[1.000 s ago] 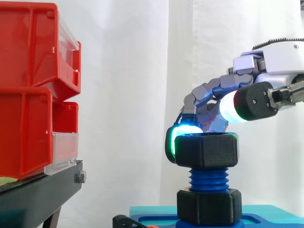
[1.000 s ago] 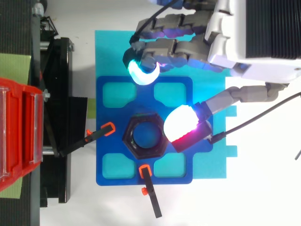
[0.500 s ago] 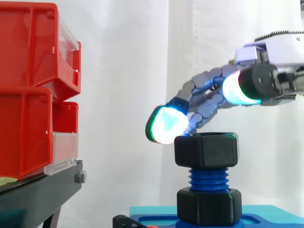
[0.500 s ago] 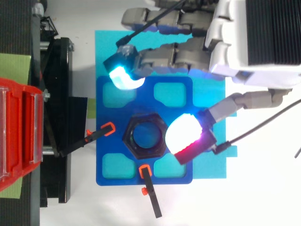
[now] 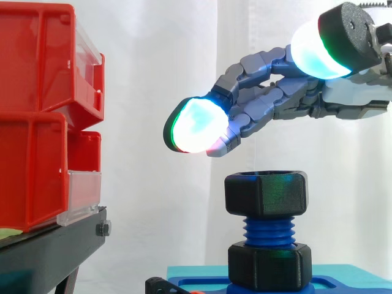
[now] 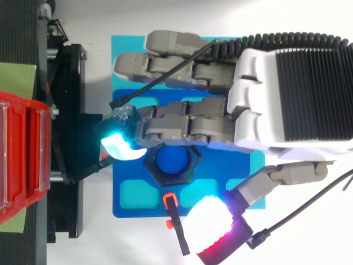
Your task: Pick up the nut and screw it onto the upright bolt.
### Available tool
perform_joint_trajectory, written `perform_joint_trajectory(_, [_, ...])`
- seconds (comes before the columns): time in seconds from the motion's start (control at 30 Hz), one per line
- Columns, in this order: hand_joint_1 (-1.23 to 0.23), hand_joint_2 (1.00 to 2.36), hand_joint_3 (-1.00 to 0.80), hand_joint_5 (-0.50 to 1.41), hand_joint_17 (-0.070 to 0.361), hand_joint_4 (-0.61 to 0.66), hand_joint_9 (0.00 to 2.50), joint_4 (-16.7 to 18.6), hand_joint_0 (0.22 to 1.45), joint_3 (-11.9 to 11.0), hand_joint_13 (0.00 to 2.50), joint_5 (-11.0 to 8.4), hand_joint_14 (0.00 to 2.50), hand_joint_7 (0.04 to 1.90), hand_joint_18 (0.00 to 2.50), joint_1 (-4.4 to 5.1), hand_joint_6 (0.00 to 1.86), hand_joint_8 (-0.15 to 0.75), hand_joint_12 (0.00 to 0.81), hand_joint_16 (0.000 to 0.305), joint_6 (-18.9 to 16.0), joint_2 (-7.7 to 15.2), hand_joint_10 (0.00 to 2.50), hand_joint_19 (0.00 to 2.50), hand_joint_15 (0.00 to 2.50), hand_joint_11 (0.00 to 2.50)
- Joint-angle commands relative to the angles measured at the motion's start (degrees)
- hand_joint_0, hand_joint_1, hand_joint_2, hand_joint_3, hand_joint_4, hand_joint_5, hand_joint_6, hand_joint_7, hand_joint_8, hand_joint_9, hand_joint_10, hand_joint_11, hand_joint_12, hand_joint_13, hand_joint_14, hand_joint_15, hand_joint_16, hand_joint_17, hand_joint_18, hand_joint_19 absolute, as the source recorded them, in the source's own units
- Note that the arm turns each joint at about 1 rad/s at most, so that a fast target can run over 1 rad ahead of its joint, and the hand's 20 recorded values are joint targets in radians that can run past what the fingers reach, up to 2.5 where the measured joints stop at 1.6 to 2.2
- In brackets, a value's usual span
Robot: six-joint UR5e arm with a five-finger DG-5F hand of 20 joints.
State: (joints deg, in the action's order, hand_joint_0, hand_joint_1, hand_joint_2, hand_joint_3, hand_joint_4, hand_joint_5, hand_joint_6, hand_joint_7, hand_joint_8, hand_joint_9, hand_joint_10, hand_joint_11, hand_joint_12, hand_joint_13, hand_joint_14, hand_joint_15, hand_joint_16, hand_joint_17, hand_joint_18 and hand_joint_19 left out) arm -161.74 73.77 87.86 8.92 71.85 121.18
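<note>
Hovering loose and outstretched, the fingers grip nothing; the hand hangs just above the nut, clear of it. The nut sits atop the upright bolt, with bare threads beneath it down to a black collar. I'd say the screwing is partway done: next, lower, pinch the flats, twist. The red bins stand well apart; nothing blocks.
</note>
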Motion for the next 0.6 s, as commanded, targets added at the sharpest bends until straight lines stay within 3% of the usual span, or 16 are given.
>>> perform_joint_trajectory(0.0, [-0.12,1.0,-0.5,-0.17,0.103,0.13,0.25,-0.06,0.45,0.06,0.0,-0.76,0.0,0.65,0.0,0.57,0.5,0.189,0.328,0.046,-0.05,0.02,0.0,0.0,0.0,0.0])
perform_joint_trajectory(0.33, [-0.12,1.0,-0.5,-0.16,0.104,0.14,0.28,0.02,0.46,0.06,0.0,-1.55,0.0,0.69,0.0,1.36,0.5,0.193,0.325,0.046,-0.22,0.02,0.0,0.0,0.0,0.0])
perform_joint_trajectory(0.57, [-0.12,1.0,-0.5,-0.15,0.104,0.15,0.3,0.02,0.47,0.06,0.0,-3.92,0.0,0.72,0.0,1.98,0.5,0.194,0.323,0.046,-0.05,0.11,0.0,0.0,0.0,0.0])
